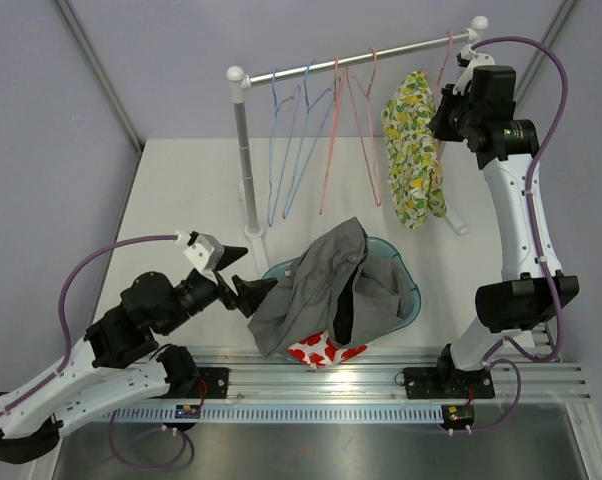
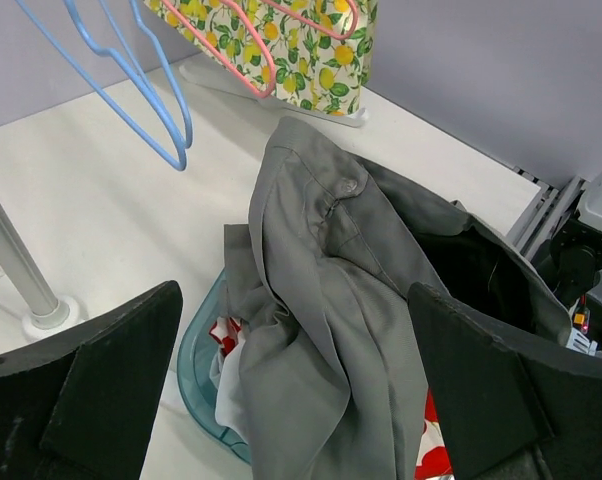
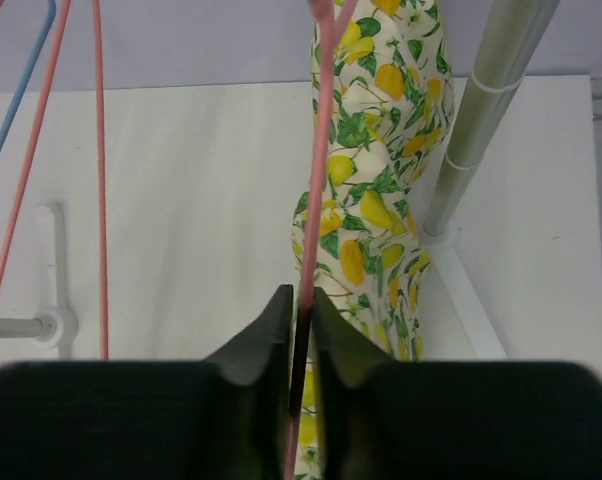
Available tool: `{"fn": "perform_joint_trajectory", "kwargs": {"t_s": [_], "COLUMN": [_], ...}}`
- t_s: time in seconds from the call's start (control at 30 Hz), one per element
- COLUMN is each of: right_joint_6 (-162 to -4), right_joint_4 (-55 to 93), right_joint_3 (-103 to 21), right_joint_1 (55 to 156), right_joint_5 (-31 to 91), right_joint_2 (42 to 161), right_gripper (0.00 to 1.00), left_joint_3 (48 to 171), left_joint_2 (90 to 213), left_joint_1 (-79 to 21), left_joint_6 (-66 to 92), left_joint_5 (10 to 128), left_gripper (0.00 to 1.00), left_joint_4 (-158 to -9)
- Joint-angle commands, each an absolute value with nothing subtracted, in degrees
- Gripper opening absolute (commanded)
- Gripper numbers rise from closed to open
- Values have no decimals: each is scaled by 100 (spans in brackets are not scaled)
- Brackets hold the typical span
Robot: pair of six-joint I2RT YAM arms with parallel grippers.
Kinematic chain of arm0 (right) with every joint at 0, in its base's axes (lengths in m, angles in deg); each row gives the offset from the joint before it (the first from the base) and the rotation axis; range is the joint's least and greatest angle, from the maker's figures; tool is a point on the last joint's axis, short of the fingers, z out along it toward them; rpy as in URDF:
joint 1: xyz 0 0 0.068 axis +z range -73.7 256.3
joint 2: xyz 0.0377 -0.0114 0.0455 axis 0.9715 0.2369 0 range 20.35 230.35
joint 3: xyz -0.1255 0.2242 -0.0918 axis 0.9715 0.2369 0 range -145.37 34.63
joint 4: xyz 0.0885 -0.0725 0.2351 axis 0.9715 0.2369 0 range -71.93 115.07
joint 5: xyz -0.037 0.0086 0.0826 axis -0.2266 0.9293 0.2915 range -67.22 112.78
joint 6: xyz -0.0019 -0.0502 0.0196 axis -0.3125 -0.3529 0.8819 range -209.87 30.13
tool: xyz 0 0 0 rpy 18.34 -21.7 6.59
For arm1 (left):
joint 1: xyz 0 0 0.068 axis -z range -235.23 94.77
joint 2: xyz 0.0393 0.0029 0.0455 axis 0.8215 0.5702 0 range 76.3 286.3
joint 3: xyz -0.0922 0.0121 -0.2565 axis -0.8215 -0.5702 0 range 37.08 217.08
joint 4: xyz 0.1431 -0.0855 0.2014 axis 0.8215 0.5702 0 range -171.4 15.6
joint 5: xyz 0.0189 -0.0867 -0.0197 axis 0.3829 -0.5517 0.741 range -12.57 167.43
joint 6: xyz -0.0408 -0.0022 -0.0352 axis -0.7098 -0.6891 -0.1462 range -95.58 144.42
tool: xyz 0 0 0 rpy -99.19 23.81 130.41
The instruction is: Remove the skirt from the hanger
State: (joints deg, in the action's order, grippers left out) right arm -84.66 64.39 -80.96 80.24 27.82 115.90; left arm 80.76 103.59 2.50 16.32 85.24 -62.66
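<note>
The skirt (image 1: 413, 160), white with yellow lemons and green leaves, hangs from a pink hanger (image 1: 447, 55) at the right end of the rail. My right gripper (image 1: 443, 118) is up beside it. In the right wrist view its jaws (image 3: 301, 297) are shut on the pink hanger wire (image 3: 321, 150), with the skirt (image 3: 376, 200) hanging just behind. My left gripper (image 1: 256, 270) stands wide open, low at the left of the basket. Between its fingers (image 2: 293, 300) I see only grey cloth below, nothing held. The skirt's hem (image 2: 291, 60) shows far off.
A white clothes rail (image 1: 356, 58) on a post (image 1: 247, 170) carries empty blue hangers (image 1: 291, 140) and empty pink hangers (image 1: 351, 130). A teal basket (image 1: 409, 300) near the front holds a grey garment (image 1: 321, 285) and red-and-white cloth (image 1: 321, 350).
</note>
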Motion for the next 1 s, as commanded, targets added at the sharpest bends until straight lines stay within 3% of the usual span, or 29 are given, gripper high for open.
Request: {"fn": "perform_joint_trajectory", "kwargs": {"t_s": [0.0,0.03,0.27,0.53,0.77,0.97], "right_joint_6": [-8767,-8820,-9469,-9752,-9638,-9295], "right_joint_4": [6017,5999,5587,5771,5797,5911], "right_joint_3": [-8332,-8341,-8350,-7868,-6611,-5890], "right_joint_1": [8087,8087,8087,8078,8087,8087], "right_joint_5": [2139,2007,2242,2647,2955,3139], "right_joint_2": [11554,11537,10870,10131,9024,8224], "right_gripper": [9,0,0,0,0,0], "left_joint_3": [8006,8006,8076,8348,9770,10843], "left_joint_2": [10302,10293,10389,10767,12688,14500], "left_joint_1": [251,260,260,260,399,1242], "left_joint_6": [1387,1370,1237,2168,2792,3372], "left_joint_5": [8701,8701,8850,8113,7024,7110], "left_gripper": [99,99,99,99,99,99], "left_joint_4": [-6453,-6461,-6628,-7480,-7832,-8297]}}
